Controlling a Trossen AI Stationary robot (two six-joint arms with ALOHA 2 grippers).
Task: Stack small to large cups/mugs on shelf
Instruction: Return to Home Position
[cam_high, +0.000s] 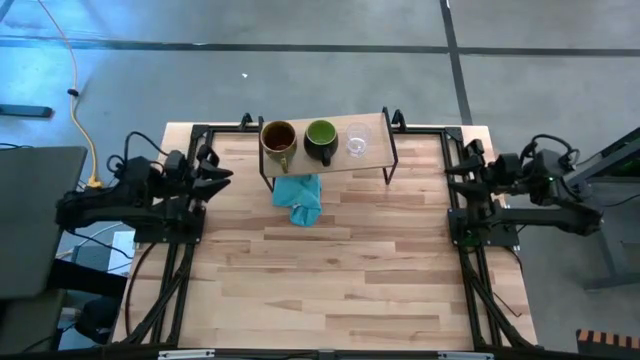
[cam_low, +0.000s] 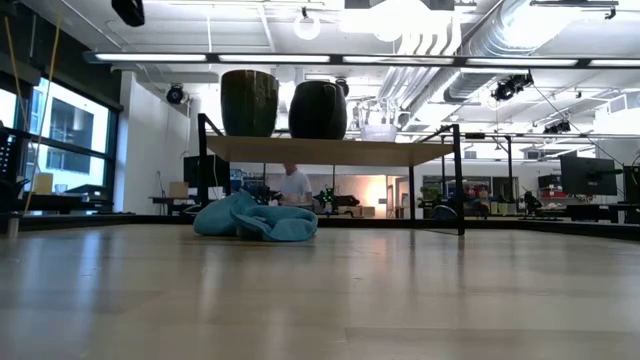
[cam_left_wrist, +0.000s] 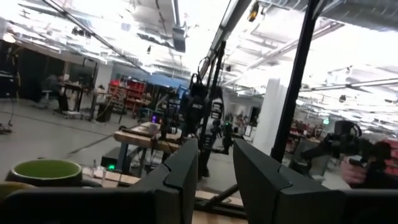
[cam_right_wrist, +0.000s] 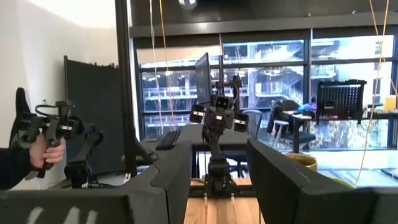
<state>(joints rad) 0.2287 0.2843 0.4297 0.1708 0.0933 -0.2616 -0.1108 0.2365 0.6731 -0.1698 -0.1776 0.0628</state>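
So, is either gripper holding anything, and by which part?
Nothing. The left gripper and right gripper sit open and empty at the table's sides; brown mug, green mug and glass cup stand on the shelf.

Grey concrete floor (cam_high: 330, 40) crossed by dark seams lies around the plank table (cam_high: 330, 285), and a yellow cable (cam_high: 74, 70) trails over it. Long strip lights (cam_low: 350, 60) and white ducts (cam_low: 520, 35) run under an open ceiling. Tall windows (cam_right_wrist: 273, 81) look onto a building outside, with a black office chair (cam_right_wrist: 289, 121) before them. A white column (cam_left_wrist: 270, 118) rises among distant workbenches. Far back stands a person in a white top (cam_low: 295, 185).
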